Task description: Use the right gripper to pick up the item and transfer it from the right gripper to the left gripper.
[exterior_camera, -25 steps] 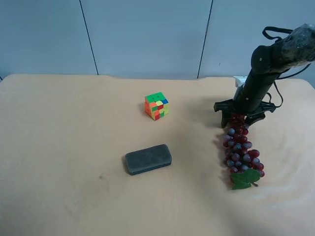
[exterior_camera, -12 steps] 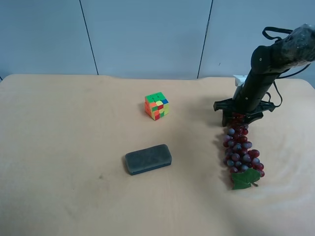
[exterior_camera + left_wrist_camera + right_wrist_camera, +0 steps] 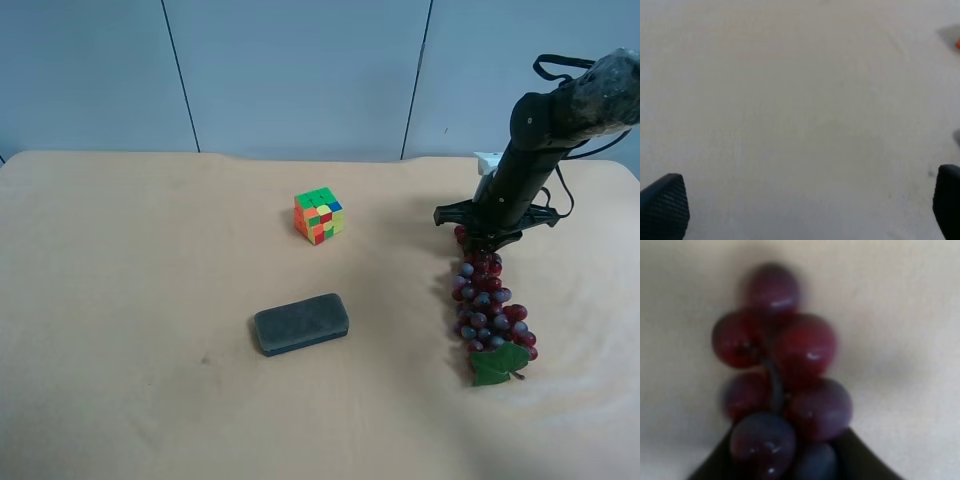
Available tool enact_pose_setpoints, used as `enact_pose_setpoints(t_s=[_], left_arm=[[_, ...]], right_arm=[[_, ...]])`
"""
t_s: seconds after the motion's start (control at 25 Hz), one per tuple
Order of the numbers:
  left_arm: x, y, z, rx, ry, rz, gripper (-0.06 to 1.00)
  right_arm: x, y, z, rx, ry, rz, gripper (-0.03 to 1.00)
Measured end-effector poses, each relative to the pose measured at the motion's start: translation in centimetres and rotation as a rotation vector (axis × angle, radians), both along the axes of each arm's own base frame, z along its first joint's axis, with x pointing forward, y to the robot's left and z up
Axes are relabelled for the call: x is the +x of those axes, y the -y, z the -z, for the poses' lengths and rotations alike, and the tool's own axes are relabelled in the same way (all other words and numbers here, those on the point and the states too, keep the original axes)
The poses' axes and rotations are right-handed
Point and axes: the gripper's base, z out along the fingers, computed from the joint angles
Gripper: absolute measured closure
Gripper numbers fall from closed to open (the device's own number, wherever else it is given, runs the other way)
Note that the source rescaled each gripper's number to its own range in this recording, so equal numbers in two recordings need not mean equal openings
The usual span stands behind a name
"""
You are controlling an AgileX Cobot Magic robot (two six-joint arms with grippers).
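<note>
The item, a long bunch of dark red and purplish grapes (image 3: 490, 310) with a green leaf (image 3: 498, 364) at its near end, lies on the tan table (image 3: 130, 260). The arm at the exterior high view's right reaches down to the bunch's far end. Its right gripper (image 3: 480, 238) is closed around the topmost grapes. The right wrist view shows those grapes (image 3: 790, 370) blurred and very close, between dark finger parts at the frame's lower edge. The left gripper (image 3: 805, 210) is open and empty over bare table, with only its fingertips (image 3: 665, 205) showing. It is out of the exterior high view.
A multicoloured puzzle cube (image 3: 318, 216) stands near the table's middle. A dark grey-green oblong case (image 3: 300, 323) lies nearer the front. A white block (image 3: 487, 162) sits by the right arm's wrist. A blue-grey wall runs behind the table.
The right gripper's fingers, spread wide around the bunch's far end a second ago, have closed in on the top grapes. The top grapes have shifted a little; the bunch's leaf end, cube and case have not moved.
</note>
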Motion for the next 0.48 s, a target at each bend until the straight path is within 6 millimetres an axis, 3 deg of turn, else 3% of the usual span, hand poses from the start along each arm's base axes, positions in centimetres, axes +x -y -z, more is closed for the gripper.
enact_pose_setpoints(t_s=[0.48], left_arm=[[0.00, 0.00, 0.00, 0.000, 0.000, 0.000, -0.06]], right_arm=[[-0.01, 0.00, 0.00, -0.007, 0.000, -0.037, 0.92]])
